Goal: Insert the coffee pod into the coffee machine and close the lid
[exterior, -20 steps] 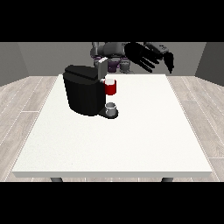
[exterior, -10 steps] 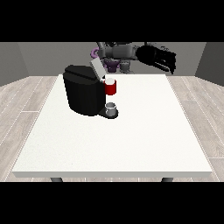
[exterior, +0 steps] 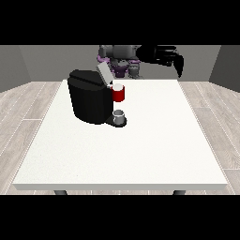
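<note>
Fingers cannot be told, spread or curled. Machine (exterior: 89, 101) stands at counter's (exterior: 140, 150) left, lid (exterior: 104, 73) raised, pod (exterior: 118, 87) seated above cup (exterior: 119, 116). Hinged lid looks stiff, light: press its top. Hand (exterior: 164, 55) hovers far right.

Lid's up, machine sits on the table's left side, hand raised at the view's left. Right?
Not quite. The front view shows the raised hand at the view's right, not its left. The rest holds: the lid is up and the machine sits on the table's left side.
</note>
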Motion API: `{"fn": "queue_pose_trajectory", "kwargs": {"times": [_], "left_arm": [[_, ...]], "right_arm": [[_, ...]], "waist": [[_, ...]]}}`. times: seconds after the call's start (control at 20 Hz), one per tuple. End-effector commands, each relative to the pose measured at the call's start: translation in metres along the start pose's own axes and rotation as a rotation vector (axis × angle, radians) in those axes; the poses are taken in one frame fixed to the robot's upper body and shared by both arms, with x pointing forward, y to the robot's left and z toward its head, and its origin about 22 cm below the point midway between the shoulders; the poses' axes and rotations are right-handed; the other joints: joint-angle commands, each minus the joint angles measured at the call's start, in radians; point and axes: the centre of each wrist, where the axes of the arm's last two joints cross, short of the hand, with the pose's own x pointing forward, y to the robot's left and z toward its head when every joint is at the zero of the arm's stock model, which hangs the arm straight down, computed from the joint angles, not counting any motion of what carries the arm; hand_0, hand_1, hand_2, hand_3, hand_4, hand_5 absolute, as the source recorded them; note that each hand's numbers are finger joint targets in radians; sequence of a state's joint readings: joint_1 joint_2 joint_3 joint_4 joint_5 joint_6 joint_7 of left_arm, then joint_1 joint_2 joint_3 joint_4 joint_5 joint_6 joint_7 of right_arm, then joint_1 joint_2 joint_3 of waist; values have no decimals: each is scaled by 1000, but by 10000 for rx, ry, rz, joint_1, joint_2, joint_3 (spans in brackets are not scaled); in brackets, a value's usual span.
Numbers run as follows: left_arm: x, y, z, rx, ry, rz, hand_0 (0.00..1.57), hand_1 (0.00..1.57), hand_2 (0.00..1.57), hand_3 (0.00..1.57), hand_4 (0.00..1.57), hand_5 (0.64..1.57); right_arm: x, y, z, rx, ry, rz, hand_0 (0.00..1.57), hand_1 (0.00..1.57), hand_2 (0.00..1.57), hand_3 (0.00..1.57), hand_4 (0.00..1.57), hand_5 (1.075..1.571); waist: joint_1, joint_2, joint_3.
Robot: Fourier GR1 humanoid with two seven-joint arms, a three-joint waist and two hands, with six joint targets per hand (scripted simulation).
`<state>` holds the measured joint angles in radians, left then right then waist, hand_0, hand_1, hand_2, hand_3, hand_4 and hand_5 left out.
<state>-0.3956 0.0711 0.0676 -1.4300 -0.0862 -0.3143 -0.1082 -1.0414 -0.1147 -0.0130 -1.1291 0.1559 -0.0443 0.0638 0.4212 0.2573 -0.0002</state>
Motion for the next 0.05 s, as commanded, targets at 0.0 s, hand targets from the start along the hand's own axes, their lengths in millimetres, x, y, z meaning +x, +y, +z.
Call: {"fn": "queue_pose_trajectory", "kwargs": {"times": [0.0], "left_arm": [[-15, 20, 17, 748, 630, 253, 0, 0, 0, 0, 266, 1571]], "right_arm": [[-21, 53, 25, 850, -100, -802, 0, 0, 0, 0, 259, 1571]], "waist": [[-856, -732, 0]]}}
